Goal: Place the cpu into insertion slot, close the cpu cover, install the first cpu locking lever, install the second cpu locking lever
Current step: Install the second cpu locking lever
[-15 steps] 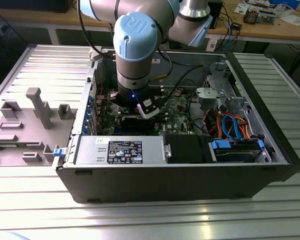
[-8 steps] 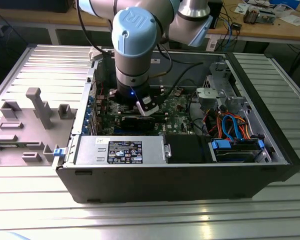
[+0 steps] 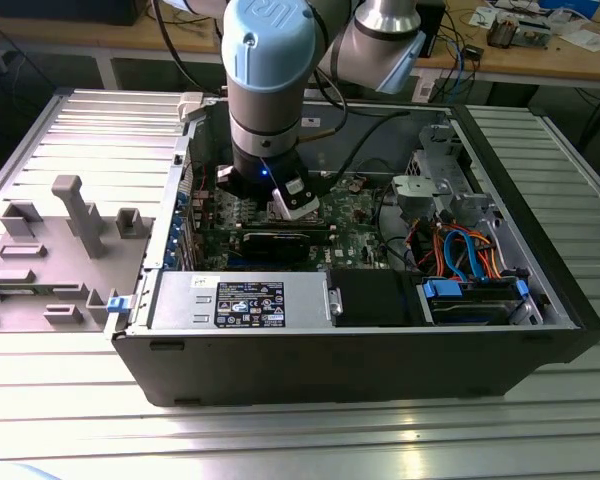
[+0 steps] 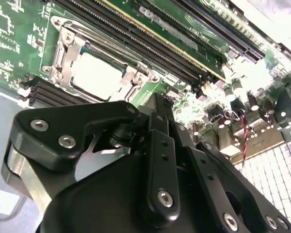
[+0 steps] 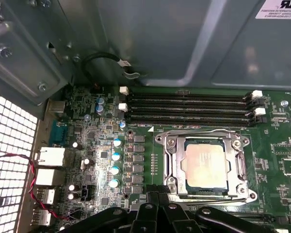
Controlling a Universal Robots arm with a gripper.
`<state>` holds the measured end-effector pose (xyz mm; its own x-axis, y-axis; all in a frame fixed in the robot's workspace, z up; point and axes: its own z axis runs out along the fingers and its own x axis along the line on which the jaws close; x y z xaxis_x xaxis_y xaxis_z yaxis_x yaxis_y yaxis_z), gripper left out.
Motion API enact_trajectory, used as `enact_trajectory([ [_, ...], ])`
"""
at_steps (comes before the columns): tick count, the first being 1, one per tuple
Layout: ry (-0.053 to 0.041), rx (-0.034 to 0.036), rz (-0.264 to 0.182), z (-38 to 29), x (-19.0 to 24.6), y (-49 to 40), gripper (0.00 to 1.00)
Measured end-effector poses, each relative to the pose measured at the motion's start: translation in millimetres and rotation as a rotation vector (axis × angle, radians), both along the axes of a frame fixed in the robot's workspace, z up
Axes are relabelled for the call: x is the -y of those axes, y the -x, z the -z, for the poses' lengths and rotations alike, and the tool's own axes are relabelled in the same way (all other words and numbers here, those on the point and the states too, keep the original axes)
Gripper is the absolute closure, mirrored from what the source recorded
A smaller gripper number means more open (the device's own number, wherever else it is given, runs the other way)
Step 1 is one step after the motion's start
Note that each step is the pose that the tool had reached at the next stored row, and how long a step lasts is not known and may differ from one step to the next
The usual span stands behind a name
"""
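On a ribbed metal table [image 3: 310, 440], an open computer case [image 3: 380, 345]

Robot arm [image 3: 268, 80] over open computer case [image 3: 350, 350] (green motherboard [image 3: 355, 215] inside)

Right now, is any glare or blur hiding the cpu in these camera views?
In the second wrist view the cpu glares almost white, and the board's far corner is blown out; the pincer linkage looms dark and soft in the foreground. In the first wrist view the cpu is evenly lit with mild sheen. In the exterior view the arm blocks it.
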<state>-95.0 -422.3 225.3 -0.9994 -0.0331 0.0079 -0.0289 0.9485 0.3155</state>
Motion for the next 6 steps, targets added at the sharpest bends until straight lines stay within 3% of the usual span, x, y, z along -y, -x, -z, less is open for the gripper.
enact_trajectory([
  [6,0.0001,-0.0004,0.000,-0.1,0.0,0.0,0.89],
])
